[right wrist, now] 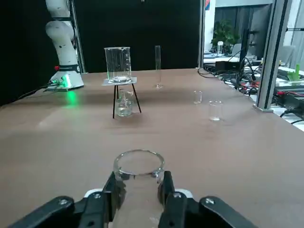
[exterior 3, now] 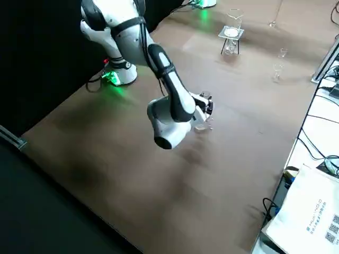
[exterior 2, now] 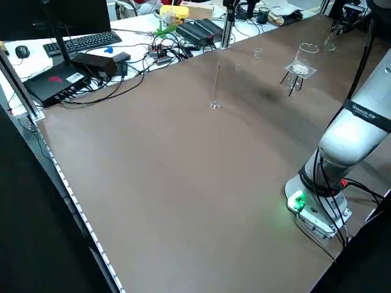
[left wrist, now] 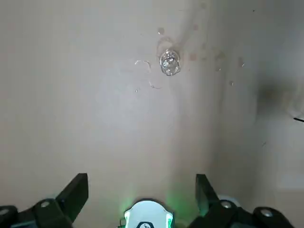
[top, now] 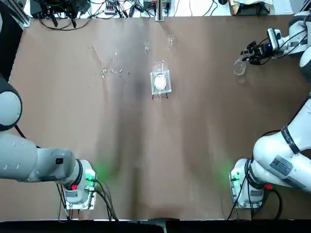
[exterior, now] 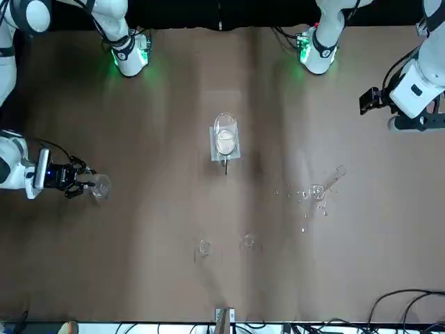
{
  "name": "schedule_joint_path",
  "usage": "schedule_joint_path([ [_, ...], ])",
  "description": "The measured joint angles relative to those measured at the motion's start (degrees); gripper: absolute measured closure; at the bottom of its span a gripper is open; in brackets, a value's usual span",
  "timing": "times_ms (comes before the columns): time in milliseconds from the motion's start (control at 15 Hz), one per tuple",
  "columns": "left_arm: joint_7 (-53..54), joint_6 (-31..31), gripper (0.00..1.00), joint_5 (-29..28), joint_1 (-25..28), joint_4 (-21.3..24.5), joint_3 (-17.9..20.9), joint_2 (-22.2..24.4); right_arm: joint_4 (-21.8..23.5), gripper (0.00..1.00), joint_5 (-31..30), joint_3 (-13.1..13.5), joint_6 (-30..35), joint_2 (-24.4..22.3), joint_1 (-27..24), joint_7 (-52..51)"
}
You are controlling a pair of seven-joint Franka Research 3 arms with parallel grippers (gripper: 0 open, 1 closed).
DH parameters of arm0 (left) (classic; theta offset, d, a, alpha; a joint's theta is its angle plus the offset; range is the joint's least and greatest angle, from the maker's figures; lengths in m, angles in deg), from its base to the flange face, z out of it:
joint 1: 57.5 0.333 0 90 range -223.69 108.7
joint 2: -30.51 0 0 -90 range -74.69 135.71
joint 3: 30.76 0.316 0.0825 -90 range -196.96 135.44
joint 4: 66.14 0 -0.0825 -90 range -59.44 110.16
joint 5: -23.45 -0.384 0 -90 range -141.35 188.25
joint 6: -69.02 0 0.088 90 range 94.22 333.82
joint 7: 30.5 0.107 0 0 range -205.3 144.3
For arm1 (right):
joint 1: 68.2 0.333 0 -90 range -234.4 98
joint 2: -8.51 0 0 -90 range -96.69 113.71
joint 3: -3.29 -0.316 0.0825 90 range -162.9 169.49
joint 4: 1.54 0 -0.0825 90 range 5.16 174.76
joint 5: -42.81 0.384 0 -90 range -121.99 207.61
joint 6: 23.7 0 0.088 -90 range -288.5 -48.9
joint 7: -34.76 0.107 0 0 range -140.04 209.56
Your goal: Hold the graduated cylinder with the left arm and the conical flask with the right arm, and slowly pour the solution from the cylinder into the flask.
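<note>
- At the far right of the table, my right gripper [right wrist: 137, 190] clenches the conical flask [right wrist: 138, 171]; I should keep it upright.
- The left gripper [left wrist: 141, 187] hangs released above the graduated cylinder [exterior 2: 216, 85], which stands far left; I should descend centred.
- I cannot tell if the cylinder holds liquid; the flask looks empty.

Some things are hard to see

The left arm [top: 29, 160] runs off the top view's edge, so its gripper is missing there. The conical flask's [right wrist: 138, 178] bottom is cut off. Little glass bits [top: 116, 70] are too small to tell.
</note>
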Motion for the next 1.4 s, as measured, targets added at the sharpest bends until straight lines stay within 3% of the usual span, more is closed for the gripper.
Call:
schedule_joint_path([
  [267,0.0,0.0,0.0,0.0,0.0,0.0,0.0,-0.1,0.0,0.61,0.3,0.0,0.2,3.3,-0.9,-1.8],
  [533,0.0,0.0,0.0,0.0,0.0,0.0,0.0,-0.1,-0.1,0.61,0.7,0.0,0.6,3.6,-1.2,-2.0],
  [667,0.0,0.0,0.0,0.0,0.0,0.0,-0.1,-0.1,-0.1,0.47,0.7,0.0,0.6,3.6,-1.3,-2.0],
  [1000,0.0,0.0,0.0,0.0,0.0,0.0,-0.1,-0.1,-0.3,0.02,0.8,0.0,0.7,3.6,-2.1,-1.9],
  [1333,0.0,0.1,0.0,0.0,0.0,0.0,-0.1,-0.2,-2.6,0.0,0.8,0.0,0.7,3.6,-8.0,-0.2],
  [1400,0.0,0.2,0.0,0.0,0.0,0.0,-0.2,-0.2,-5.1,0.0,-1.0,0.0,0.9,3.3,-9.4,3.9],
])
